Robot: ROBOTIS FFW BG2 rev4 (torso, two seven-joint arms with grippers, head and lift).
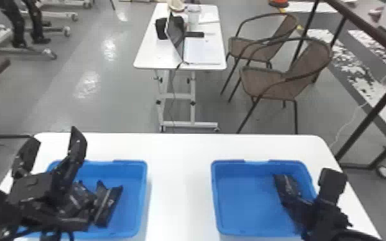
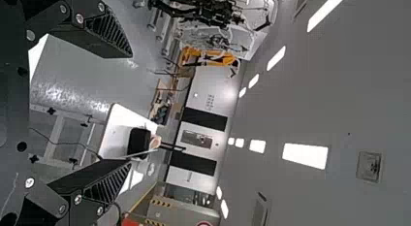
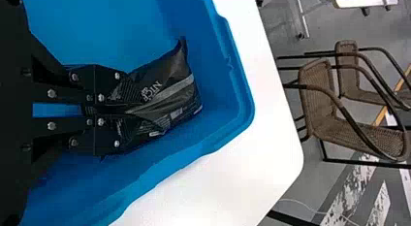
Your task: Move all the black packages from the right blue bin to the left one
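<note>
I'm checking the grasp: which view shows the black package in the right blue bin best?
The right wrist view: the package appears close up, pinched in the right gripper. The head view shows it farther off, partly hidden by that gripper.

Lab or workshop | wheeled white desk [image 1: 152, 54] | laptop [image 1: 175, 35] | 2 woven chairs [image 1: 266, 82] | wheeled frames [image 1: 34, 51] | grey floor [image 1: 118, 99]

Your left pincer [image 1: 55, 134], at eight o'clock in the head view, is black, with a blocky housing [image 1: 32, 187] behind two long, angular fingers [image 1: 77, 144]. Its wrist view shows you ribbed pads [image 2: 107, 185] and round silver screws [image 2: 79, 17]. Your right pincer [image 1: 301, 211], at four o'clock, is black too, its flat link plates [image 3: 63, 94] dotted with silver screws; a black cable [image 1: 359, 233] curves nearby.
</note>
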